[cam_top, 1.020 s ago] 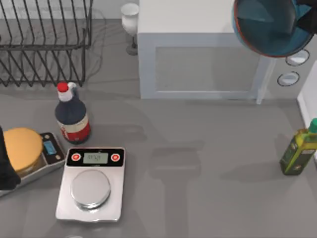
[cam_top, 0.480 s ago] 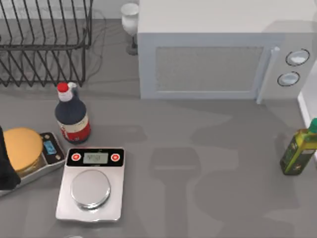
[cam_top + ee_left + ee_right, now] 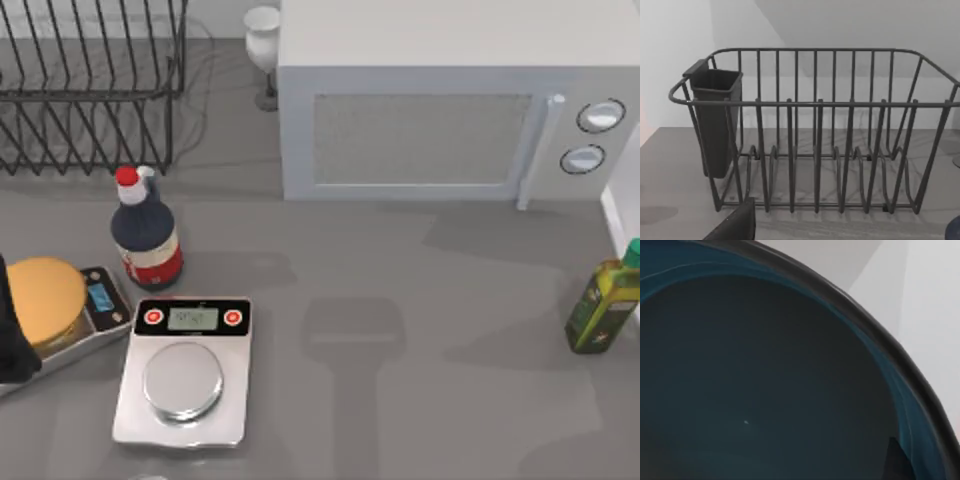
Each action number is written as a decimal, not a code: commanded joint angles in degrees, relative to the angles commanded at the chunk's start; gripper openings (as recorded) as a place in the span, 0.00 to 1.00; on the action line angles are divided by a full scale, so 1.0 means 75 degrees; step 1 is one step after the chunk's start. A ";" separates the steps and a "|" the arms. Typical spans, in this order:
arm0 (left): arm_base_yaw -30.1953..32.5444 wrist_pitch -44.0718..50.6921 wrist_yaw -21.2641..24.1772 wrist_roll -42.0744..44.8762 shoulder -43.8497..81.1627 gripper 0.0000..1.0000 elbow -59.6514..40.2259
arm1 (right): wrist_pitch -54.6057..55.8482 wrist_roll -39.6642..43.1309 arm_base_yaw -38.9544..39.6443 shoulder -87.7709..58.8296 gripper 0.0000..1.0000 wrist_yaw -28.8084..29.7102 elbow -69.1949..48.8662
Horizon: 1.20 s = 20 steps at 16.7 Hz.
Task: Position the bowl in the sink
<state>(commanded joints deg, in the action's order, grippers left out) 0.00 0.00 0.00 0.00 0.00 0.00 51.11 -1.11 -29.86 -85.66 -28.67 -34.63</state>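
The bowl (image 3: 765,380) sits very close in the right wrist view, with a glossy teal-blue inside and a dark rim curving across. A dark fingertip (image 3: 896,460) of my right gripper overlaps the inside near the rim, so that gripper is shut on the bowl. My left arm (image 3: 8,345) is parked at the table's left edge, beside the small scale. A white edge (image 3: 622,230) shows at the table's far right. I cannot tell whether it is the sink.
A wire dish rack (image 3: 90,100) stands at the back left, with a white goblet (image 3: 263,40) beside a microwave (image 3: 420,110). A dark sauce bottle (image 3: 145,235), a kitchen scale (image 3: 185,370), a small scale (image 3: 100,300) and a green bottle (image 3: 603,300) stand on the table.
The bowl, high at the top view's upper right one second ago, has left that view. Its shadow has slid off the microwave. The left arm has not moved.
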 joint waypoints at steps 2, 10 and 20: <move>0.0000 0.0000 0.0000 0.0000 0.0000 1.00 0.0000 | 0.0107 0.0009 -0.0041 0.0017 0.00 -0.0009 0.0065; 0.0000 0.0000 0.0000 0.0000 0.0000 1.00 0.0000 | 0.0633 -0.0005 -0.0023 -0.0548 0.00 -0.0026 0.0096; 0.0000 0.0000 0.0000 0.0000 0.0000 1.00 0.0000 | 0.5689 0.0050 -0.0081 -0.4793 0.00 0.0033 0.0710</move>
<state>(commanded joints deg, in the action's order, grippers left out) 0.00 0.00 0.00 0.00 0.00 0.00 93.78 -0.74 -30.46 -121.61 -28.43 -29.30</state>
